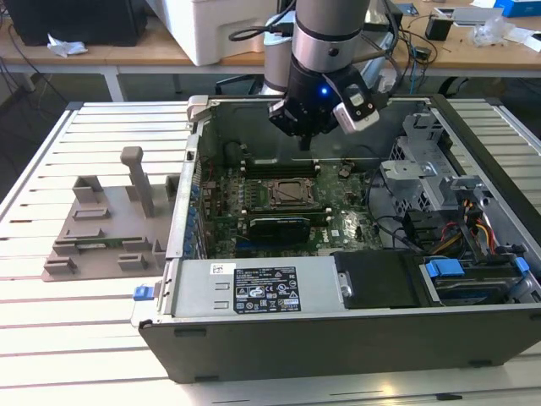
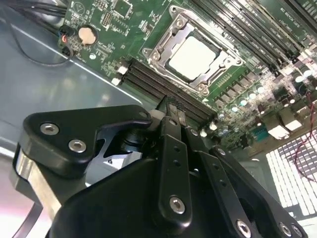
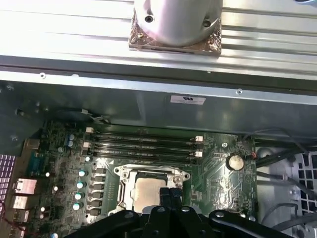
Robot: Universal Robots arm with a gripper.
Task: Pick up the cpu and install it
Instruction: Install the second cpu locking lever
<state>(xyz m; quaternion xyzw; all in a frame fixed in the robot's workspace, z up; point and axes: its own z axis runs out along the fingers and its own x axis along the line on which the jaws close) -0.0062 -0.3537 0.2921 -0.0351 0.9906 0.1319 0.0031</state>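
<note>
Pressed together, the gripper's (image 2: pixel 171 110) two slim black fingers (image 3: pixel 170 197) meet at their tips and pinch nothing; in the exterior view the gripper (image 1: pixel 306 135) hangs above the open computer case (image 1: pixel 338 334), over the far part of the motherboard (image 1: pixel 270 203). In the second wrist view the fingertips sit at about 7 o'clock from the cpu (image 2: pixel 194 57), over the black memory slots (image 2: pixel 163 89) and apart from the chip.

Flat in its socket (image 2: pixel 171 42) lies the cpu (image 3: pixel 151 191), a thin square plate with a matte silver-grey metal top facing up out of the case. Being square, it has no clear long axis; its edges run parallel to the socket frame, a bright metal rim with screws at the corners. Whether the frame is latched over it I cannot tell.

Around it spreads the green circuit board, dotted with small silver capacitors. A round silver coin cell (image 3: pixel 234 161) sits at about 2 o'clock from the cpu in the first wrist view. On the exterior view's left, a grey plastic block with upright posts (image 1: pixel 110 228) rests on the slatted metal table (image 1: pixel 51 338).
</note>
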